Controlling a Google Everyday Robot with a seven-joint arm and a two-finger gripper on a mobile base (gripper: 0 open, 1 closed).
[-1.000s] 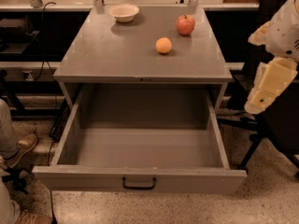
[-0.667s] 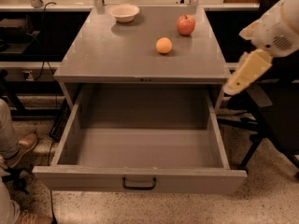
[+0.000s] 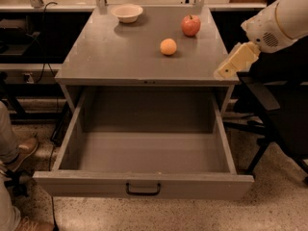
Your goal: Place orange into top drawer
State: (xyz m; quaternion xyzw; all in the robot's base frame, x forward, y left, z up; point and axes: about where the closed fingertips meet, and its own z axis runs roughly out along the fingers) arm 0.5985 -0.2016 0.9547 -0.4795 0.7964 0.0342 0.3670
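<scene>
The orange (image 3: pixel 168 46) sits on the grey cabinet top (image 3: pixel 120 52), right of centre. The top drawer (image 3: pixel 144 186) is pulled fully open below it, with a black handle (image 3: pixel 143 189) at the centre of its front; nothing lies inside. My gripper (image 3: pixel 234 62) hangs at the cabinet's right edge, above the level of its top. It is to the right of the orange and somewhat nearer the front, well apart from it.
A red apple (image 3: pixel 191 25) stands behind and right of the orange. A cream bowl (image 3: pixel 127 13) sits at the back left of the top. A person's legs and shoe (image 3: pixel 19 153) are at the left. A black chair (image 3: pixel 279 109) stands right of the drawer.
My arm has moved left to the right edge of the cabinet top. The orange, apple and drawer have not moved.
</scene>
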